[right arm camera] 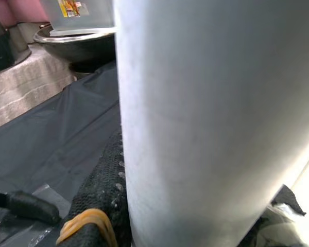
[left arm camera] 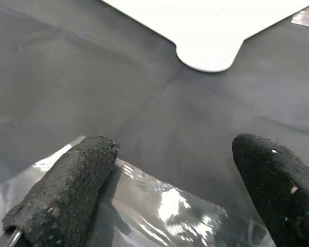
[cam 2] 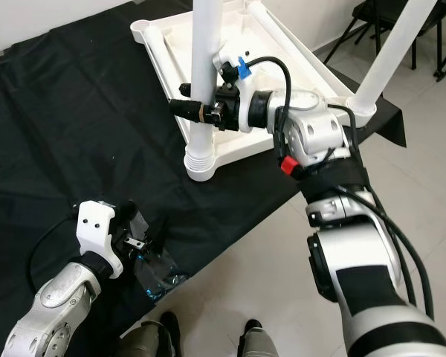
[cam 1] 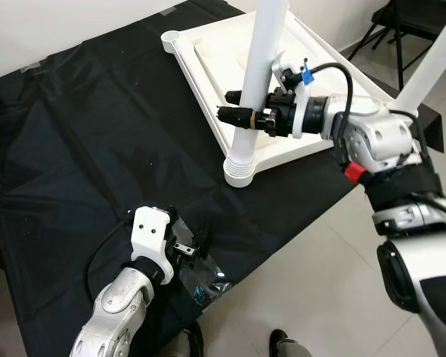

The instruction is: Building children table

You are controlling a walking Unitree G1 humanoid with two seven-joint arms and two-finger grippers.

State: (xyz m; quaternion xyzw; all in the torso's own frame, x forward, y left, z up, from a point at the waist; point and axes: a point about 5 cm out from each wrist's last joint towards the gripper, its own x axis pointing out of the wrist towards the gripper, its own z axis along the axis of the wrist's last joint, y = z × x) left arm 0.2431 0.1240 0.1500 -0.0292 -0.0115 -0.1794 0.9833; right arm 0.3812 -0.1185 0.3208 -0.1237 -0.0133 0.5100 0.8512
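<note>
- Holding the white leg point(cam 1: 259, 82), the right end effector point(cam 1: 241, 115) is clenched around it, low on the pole.
- That leg stands upright in a corner of the upside-down white table point(cam 1: 208, 52), which lies on the black cloth point(cam 1: 82, 149).
- I think it should turn the leg slowly and keep it straight.
- The left end effector point(cam 1: 192, 247) is released, hovering over a clear plastic bag point(cam 1: 204, 279).
</note>
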